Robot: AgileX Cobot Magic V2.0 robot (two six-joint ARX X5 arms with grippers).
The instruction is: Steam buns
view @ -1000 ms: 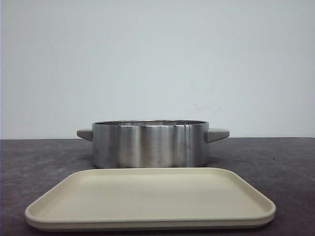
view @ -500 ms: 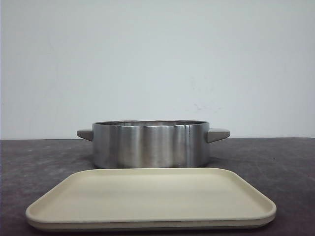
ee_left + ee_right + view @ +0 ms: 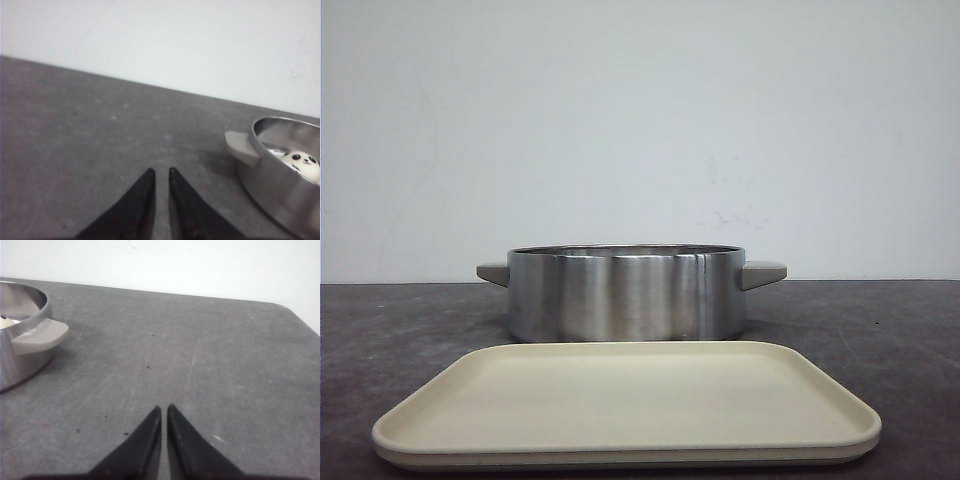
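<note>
Shallow round brushed-steel pot (image 3: 625,292) with two grey lug handles sits on the dark grey speckled desk (image 3: 880,330), mid-frame in the front view, against a plain white wall (image 3: 640,120). Flat cream rectangular tray (image 3: 626,405) with rounded corners lies in front of the pot, nearer the camera, just beside it, bare surface showing.

One white dome-shaped bun with a black panda face (image 3: 301,165) is visible inside the pot in the left wrist view, low behind the rim. A sliver of white (image 3: 5,322) also shows inside the pot in the right wrist view, too little to tell what it is. Pot interior is hidden in the front view.

Left claw (image 3: 161,172): black tapered fingers nearly together, thin gap between tips, nothing pinched. It hangs over bare desk, well apart from the pot and bun, which sit off to one side of it.

Right claw (image 3: 164,408): black fingers pressed almost together, empty, over bare desk, well apart from the pot's grey handle (image 3: 39,336).

Neither claw shows in the front view.
</note>
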